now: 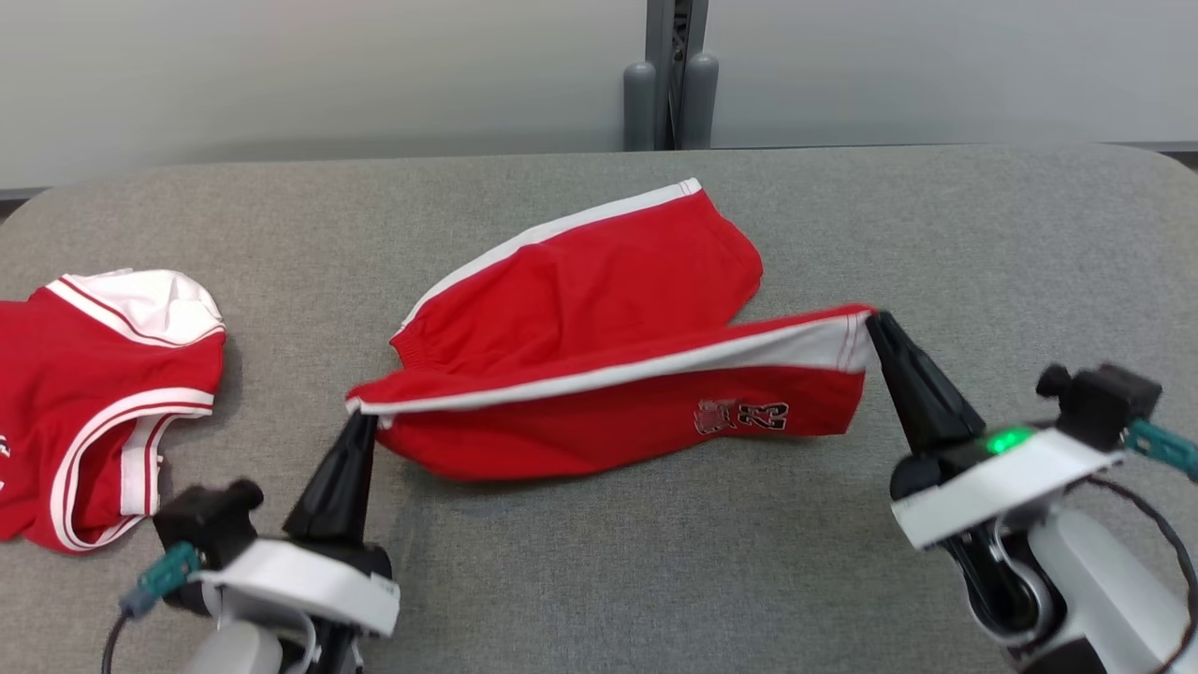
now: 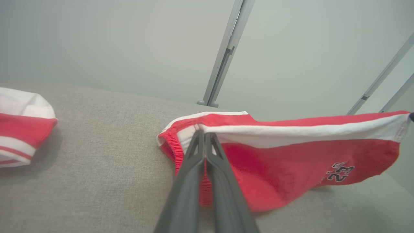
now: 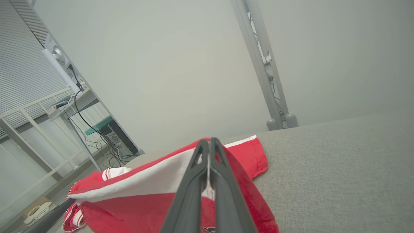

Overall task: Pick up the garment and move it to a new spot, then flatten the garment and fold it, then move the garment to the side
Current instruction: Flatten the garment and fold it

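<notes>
– Left gripper (image 1: 363, 419), seen from the head: fingers pressed together on the near-left corner of the red shorts (image 1: 599, 309), at the white-striped edge.
– And the right gripper (image 1: 875, 323)?
– Clamped too, on the striped corner at the right end of that same edge. The stripe runs taut between the two tips, raised off the grey table (image 1: 655, 562). The panel with the dark "23" hangs below it, its lower part on the table. The other leg lies flat behind, toward the post (image 1: 671, 94).
– Anything else there?
– A red-and-white jersey (image 1: 94, 393), crumpled at the table's left edge, well apart from the shorts.
– From the left wrist?
– The left gripper (image 2: 203, 134) pinches white trim just beside the ribbed waistband. The shorts (image 2: 291, 155) stretch away to the right, where a dark tip of the right gripper (image 2: 411, 116) meets the far corner. The jersey (image 2: 22, 129) sits at the left, with grey table (image 2: 97, 145) between. The post (image 2: 223, 58) rises against a pale wall (image 2: 97, 38).
– Right wrist?
– The right gripper (image 3: 209, 142), fingers closed tight on white stripe and red cloth. The shorts (image 3: 145, 181) sag away to the left, and part rests on the table (image 3: 339, 168) below the post (image 3: 262, 71).
</notes>
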Available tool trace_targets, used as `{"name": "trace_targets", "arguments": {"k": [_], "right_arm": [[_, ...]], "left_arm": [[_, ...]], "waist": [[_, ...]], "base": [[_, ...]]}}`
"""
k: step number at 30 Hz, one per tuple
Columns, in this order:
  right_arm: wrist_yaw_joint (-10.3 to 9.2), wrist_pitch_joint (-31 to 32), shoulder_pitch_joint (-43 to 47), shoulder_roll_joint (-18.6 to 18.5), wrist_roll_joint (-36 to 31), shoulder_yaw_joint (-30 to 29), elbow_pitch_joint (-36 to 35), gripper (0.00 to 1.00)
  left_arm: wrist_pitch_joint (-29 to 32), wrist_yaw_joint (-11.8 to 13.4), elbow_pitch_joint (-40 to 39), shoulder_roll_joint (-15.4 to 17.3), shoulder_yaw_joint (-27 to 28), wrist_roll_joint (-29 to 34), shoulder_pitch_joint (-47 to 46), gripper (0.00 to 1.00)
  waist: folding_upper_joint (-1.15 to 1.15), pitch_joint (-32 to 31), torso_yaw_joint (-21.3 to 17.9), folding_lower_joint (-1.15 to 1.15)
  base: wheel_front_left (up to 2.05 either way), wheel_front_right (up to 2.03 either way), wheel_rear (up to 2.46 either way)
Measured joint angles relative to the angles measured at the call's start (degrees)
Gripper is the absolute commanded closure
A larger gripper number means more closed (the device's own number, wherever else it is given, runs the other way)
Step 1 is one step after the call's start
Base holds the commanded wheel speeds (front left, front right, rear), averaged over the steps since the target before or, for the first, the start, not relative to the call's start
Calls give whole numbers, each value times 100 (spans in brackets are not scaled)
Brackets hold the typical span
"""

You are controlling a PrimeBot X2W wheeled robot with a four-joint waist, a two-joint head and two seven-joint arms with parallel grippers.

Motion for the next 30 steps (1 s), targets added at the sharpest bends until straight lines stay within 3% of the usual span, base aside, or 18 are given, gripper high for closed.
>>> {"name": "trace_targets", "arguments": {"k": [4,19,30], "right_arm": [[0,-29,-591,58,-23,215,428,100],[0,-77,-3783,442,-60,905,3048,100],[0,-77,-5026,675,-257,1129,4372,100]], "left_arm": [[40,-48,301,-9,-8,-58,-431,100],[142,-170,2052,-213,-341,-147,-2834,100],[19,-194,3048,-476,-768,-336,-4037,100]], "waist": [[0,104,19,0],[0,1167,241,0],[0,2135,503,0]], "base": [[0,0,0],[0,0,0],[0,0,0]]}}
